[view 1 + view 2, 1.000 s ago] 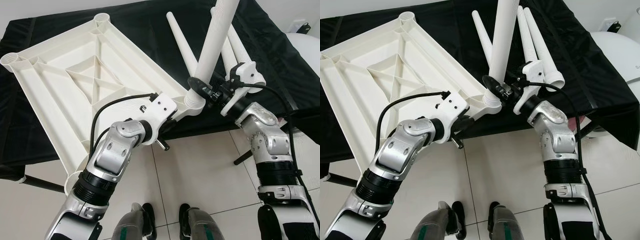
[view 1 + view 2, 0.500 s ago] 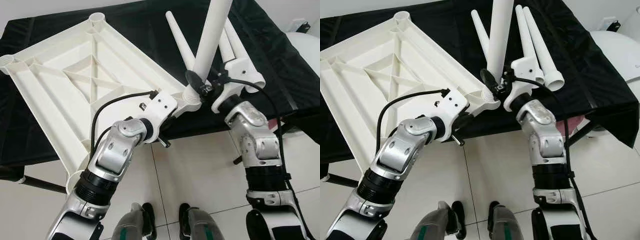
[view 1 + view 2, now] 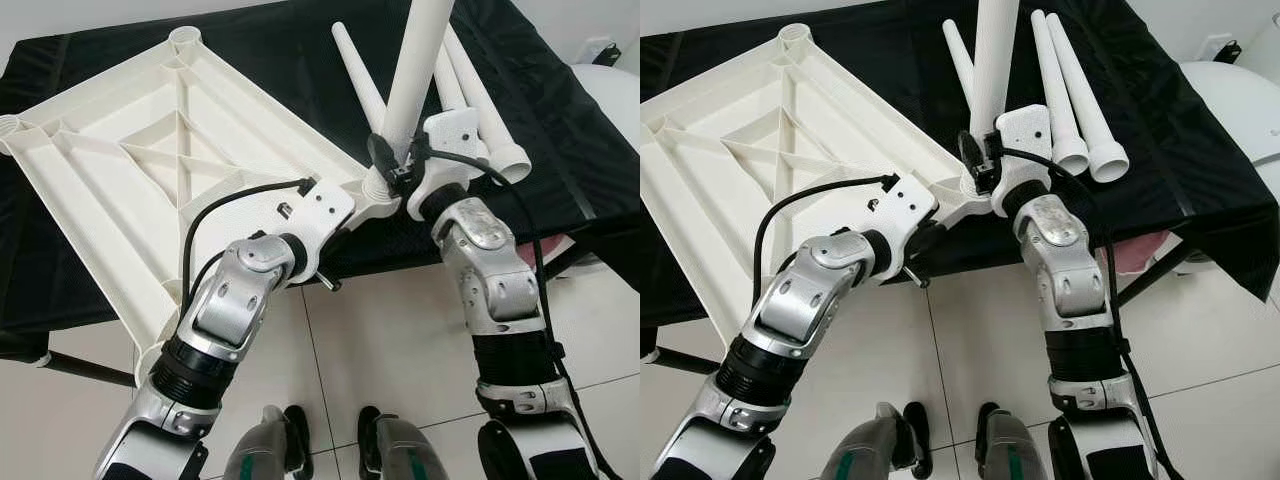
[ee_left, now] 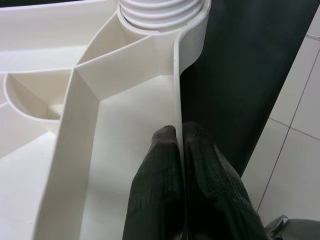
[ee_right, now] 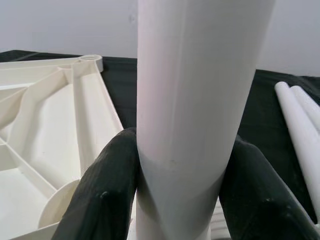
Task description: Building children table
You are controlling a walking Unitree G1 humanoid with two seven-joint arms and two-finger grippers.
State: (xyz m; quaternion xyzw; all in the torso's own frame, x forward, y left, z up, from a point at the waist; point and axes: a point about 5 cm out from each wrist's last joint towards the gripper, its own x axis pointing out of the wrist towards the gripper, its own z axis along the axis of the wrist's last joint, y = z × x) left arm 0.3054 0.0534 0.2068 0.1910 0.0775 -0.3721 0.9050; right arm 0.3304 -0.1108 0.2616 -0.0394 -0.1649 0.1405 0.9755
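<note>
Gripping now: both grippers are engaged at the right corner of the tabletop, over the black cloth.
Left gripper [image 4: 182, 150]: fingers pinched shut on the thin rim wall of the tabletop [image 3: 150, 170], one finger either side, just short of the corner socket [image 4: 162, 10].
Right gripper [image 5: 175, 165]: fingers [image 5: 110, 185] clamped round the low end of a leg [image 3: 415, 70], standing near upright with its foot at that socket; whether it is seated I cannot tell.
Tabletop: one white moulded plastic slab, lying underside up on the black cloth [image 3: 560, 130]; ribbed in triangles, a round socket at each visible corner, the right one ringed with ridges. Looks light and stiff, though the rim wall is thin and may flex under a pinch. Best held at a rib or beside a socket, as now.
Leg: smooth, glossy, tapered tube. Likely light, hollow, slippery; a grip low near the foot gives better control of tilt.
Spare legs: two more [image 3: 1065, 80] lie side by side on the cloth beyond the socket, and a third apart on the other side of the held leg.
Far: white rounded object [image 3: 1240, 100] off to the right.
</note>
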